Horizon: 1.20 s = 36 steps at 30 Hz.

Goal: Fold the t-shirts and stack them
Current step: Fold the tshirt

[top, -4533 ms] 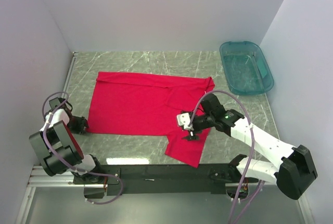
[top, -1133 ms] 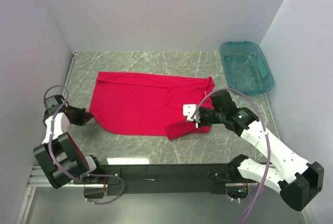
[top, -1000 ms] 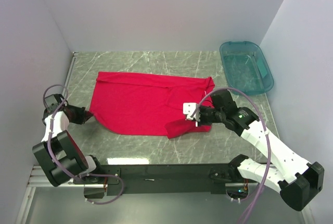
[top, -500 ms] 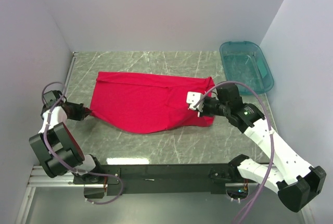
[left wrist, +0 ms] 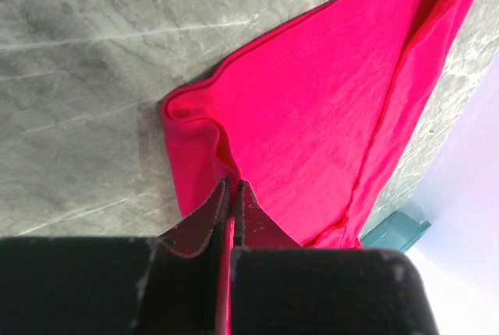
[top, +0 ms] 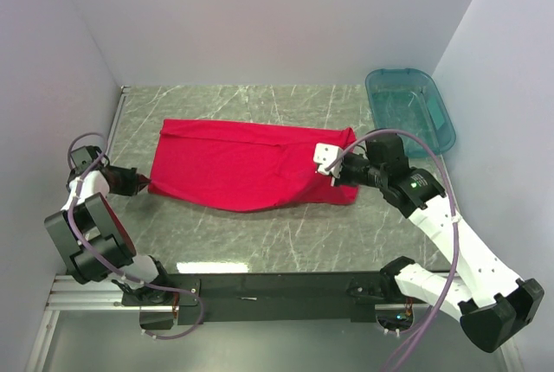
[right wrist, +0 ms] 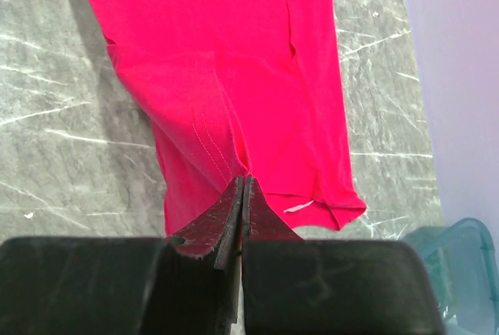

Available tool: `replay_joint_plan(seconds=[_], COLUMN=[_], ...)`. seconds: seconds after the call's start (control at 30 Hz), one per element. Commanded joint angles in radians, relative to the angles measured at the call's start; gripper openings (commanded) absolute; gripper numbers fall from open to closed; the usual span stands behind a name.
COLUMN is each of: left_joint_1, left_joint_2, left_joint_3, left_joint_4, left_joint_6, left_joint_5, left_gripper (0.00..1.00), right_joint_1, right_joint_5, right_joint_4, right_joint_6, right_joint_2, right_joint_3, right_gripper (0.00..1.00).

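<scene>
From above, 1 red t-shirt point(top: 251, 169) lies spread across the middle of the grey marbled table point(top: 260, 238), its long side running left to right and its far edge nearly straight. The near edge sags in a curve between the 2 arms. The left hand point(top: 140, 183) sits low at the shirt's near left corner, pressed together and pinching the cloth there. The right hand point(top: 343, 171) pinches the shirt near its right end, where the fabric is doubled over on itself. A teal plastic bin point(top: 409, 112) stands at the far right corner of the table, apart from the shirt. In the left wrist view, the 2 fingers of the left hand point(left wrist: 232, 188) are shut tight with a thin fold of red cloth point(left wrist: 327, 101) caught between them; the corner beside them curls up off the marble, and a corner of the bin point(left wrist: 394, 231) shows far off. In the right wrist view, the right hand point(right wrist: 243, 185) is likewise clamped on a raised ridge of the shirt point(right wrist: 234, 39), stitched hem lines running just beside the tips, with the bin point(right wrist: 448, 251) at the lower right.
</scene>
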State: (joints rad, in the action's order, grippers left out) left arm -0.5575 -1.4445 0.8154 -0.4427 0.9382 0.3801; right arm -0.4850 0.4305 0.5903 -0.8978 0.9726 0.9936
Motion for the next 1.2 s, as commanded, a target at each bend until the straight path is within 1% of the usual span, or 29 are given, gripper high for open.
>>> replay_joint_plan(seconds=[0.0, 0.03, 0.07, 0.17, 0.2, 0.23, 0.27, 0.3, 0.37, 0.4, 0.47, 0.5, 0.53, 0.67, 0.77, 0.8, 0.9, 1.03, 1.1, 1.17], left_joint_1=[-0.001, -0.002, -0.002, -0.001, -0.001, -0.001, -0.002, -0.001, -0.002, -0.002, -0.002, -0.001, -0.002, -0.001, -0.001, -0.001, -0.001, -0.001, -0.001, -0.001], left_joint_2=[-0.01, -0.01, -0.011, -0.016, -0.019, -0.017, -0.019, -0.019, -0.016, -0.016, -0.01, -0.01, -0.008, -0.007, -0.007, -0.004, -0.001, 0.009, 0.006, 0.006], left_joint_3=[0.039, 0.039, 0.038, 0.041, 0.042, 0.045, 0.047, 0.051, 0.054, 0.056, 0.054, 0.054, 0.053, 0.047, 0.05, 0.05, 0.057, 0.068, 0.068, 0.065], left_joint_4=[0.03, 0.032, 0.033, 0.032, 0.033, 0.029, 0.027, 0.024, 0.019, 0.018, 0.015, 0.015, 0.015, 0.013, 0.01, 0.007, -0.002, -0.01, -0.008, -0.007], left_joint_6=[0.002, 0.001, -0.001, -0.004, -0.006, -0.007, -0.012, -0.013, -0.018, -0.018, -0.018, -0.019, -0.019, -0.021, -0.021, -0.022, -0.026, -0.03, -0.03, -0.029], left_joint_5=[-0.006, -0.003, -0.003, 0.0, 0.002, 0.003, 0.003, 0.002, 0.0, 0.0, -0.001, 0.002, 0.002, 0.006, 0.008, 0.011, 0.014, 0.011, 0.016, 0.017], left_gripper=[0.0, 0.0, 0.0, 0.0, 0.0, 0.0, 0.0, 0.0, 0.0, 0.0, 0.0, 0.0, 0.0, 0.0, 0.0, 0.0, 0.0, 0.0, 0.0, 0.0], right_joint_1=[0.006, 0.006, 0.005, 0.003, 0.0, -0.012, -0.051, -0.085, -0.166, -0.284, -0.374, -0.398, -0.402, -0.397, -0.371, -0.363, -0.346, -0.346, -0.346, -0.343], right_joint_5=[0.026, 0.042, 0.092, 0.219, 0.31, 0.35, 0.372, 0.367, 0.294, 0.166, 0.055, 0.019, -0.045, -0.2, -0.255, -0.263, -0.253, -0.279, -0.289, -0.247], right_joint_4=[-0.009, 0.005, 0.02, 0.161, 0.262, 0.319, 0.369, 0.452, 0.491, 0.456, 0.395, 0.332, 0.309, 0.191, 0.083, 0.022, -0.032, -0.07, -0.073, -0.034], right_joint_6=[0.008, 0.005, 0.002, -0.079, -0.158, -0.211, -0.264, -0.353, -0.401, -0.376, -0.334, -0.298, -0.288, -0.25, -0.162, -0.097, -0.044, -0.03, -0.018, -0.001], right_joint_2=[0.003, 0.0, -0.005, -0.012, -0.02, -0.023, -0.029, -0.032, -0.04, -0.051, -0.09, -0.098, -0.104, -0.132, -0.124, -0.124, -0.123, -0.129, -0.133, -0.117], right_joint_3=[0.065, 0.069, 0.076, 0.103, 0.103, 0.1, 0.091, 0.059, 0.008, -0.071, -0.151, -0.205, -0.219, -0.243, -0.217, -0.204, -0.196, -0.194, -0.168, -0.126], right_gripper=[0.0, 0.0, 0.0, 0.0, 0.0, 0.0, 0.0, 0.0, 0.0, 0.0, 0.0, 0.0, 0.0, 0.0, 0.0, 0.0, 0.0, 0.0, 0.0, 0.0])
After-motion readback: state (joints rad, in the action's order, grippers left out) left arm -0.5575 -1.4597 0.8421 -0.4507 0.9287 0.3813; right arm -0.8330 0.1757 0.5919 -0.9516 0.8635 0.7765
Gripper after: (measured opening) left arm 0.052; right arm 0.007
